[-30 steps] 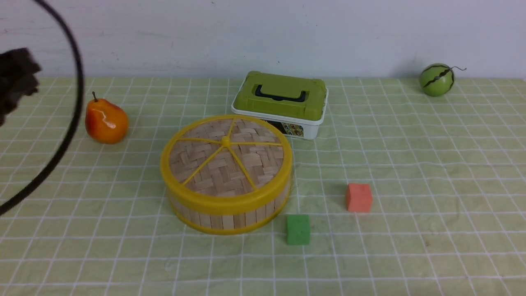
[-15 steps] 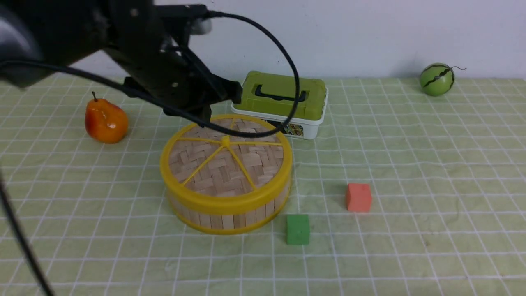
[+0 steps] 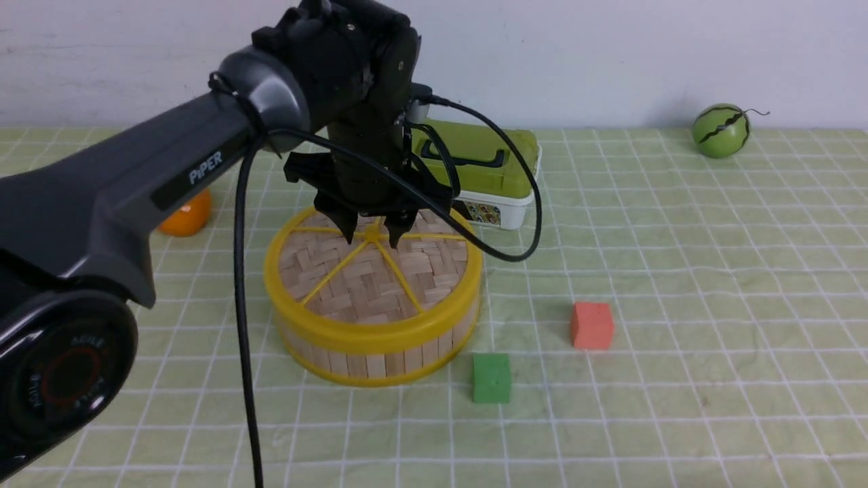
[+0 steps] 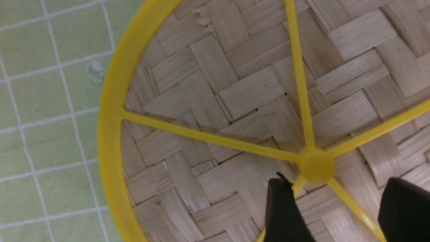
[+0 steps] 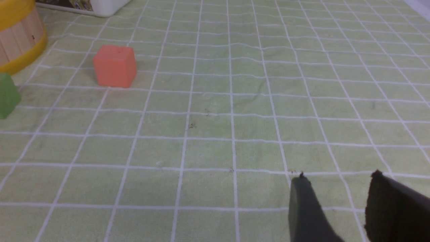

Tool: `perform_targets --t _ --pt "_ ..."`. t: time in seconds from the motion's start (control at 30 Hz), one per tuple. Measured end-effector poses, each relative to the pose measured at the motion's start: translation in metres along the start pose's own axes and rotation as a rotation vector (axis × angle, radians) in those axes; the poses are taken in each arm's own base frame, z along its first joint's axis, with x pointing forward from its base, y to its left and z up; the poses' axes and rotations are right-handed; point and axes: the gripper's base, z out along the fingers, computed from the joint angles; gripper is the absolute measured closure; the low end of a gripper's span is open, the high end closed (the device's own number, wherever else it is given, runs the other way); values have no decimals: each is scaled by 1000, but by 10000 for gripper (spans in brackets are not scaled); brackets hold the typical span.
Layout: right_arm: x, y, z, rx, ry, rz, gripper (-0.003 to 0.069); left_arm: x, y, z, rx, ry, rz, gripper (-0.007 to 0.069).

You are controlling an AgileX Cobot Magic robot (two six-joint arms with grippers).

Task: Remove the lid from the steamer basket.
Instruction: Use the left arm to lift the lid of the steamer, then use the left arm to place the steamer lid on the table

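Note:
The lid (image 3: 366,271), woven bamboo with a yellow rim and yellow spokes, sits on the steamer basket (image 3: 380,362) in the middle of the table. My left gripper (image 3: 372,236) points down over the lid, open, with one finger on each side of the centre knob (image 3: 371,232). In the left wrist view the lid (image 4: 235,94) fills the picture, and the open left gripper (image 4: 339,188) stands just beside the knob (image 4: 316,166), holding nothing. My right gripper (image 5: 339,178) is open and empty above bare cloth; it is out of the front view.
A white box with a green lid (image 3: 475,159) stands just behind the steamer. A pear (image 3: 183,215) is half hidden behind my left arm. An orange-red cube (image 3: 592,325) and a green cube (image 3: 491,378) lie front right. A toy watermelon (image 3: 721,131) is far right.
My left arm has swung in from the left and come down; its gripper has moved from above the lid's far rim to straddling the centre knob. The lid and basket have not moved.

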Motion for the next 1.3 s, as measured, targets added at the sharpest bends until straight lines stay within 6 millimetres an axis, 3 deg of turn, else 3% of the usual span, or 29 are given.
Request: perform_targets --t 0.13,0.33,0.67,0.8,0.9,0.93,0.97,1.0,1.03,1.07,1.1,1.17,1.2,1.23,1.3 --pt "0 0 0 0 0 0 418 0 0 3 -11 -2 3 302" --pt "0 0 0 0 0 0 418 -2 -2 14 -21 -2 11 485" --pt "0 0 0 0 0 0 418 -2 -2 14 -21 -4 9 515" --pt "0 0 0 0 0 0 418 -3 -1 5 -10 -20 3 515" --pt "0 0 0 0 0 0 418 -4 4 -24 13 -69 -11 515" --pt "0 0 0 0 0 0 418 -4 4 -24 13 -69 -11 515" --pt "0 0 0 0 0 0 418 -5 10 -53 26 -127 -23 515" --pt "0 0 0 0 0 0 418 -5 13 -61 26 -141 -26 515" --pt "0 0 0 0 0 0 418 -3 23 -91 19 -191 -36 515" --pt "0 0 0 0 0 0 418 -3 24 -94 18 -197 -37 515" --pt "0 0 0 0 0 0 418 2 38 -124 -5 -251 -49 515" --pt "0 0 0 0 0 0 418 11 55 -146 -44 -288 -61 515" --pt "0 0 0 0 0 0 418 12 57 -148 -45 -288 -63 515" --pt "0 0 0 0 0 0 418 29 79 -158 -93 -286 -92 515" --pt "0 0 0 0 0 0 418 38 92 -163 -111 -288 -119 515"
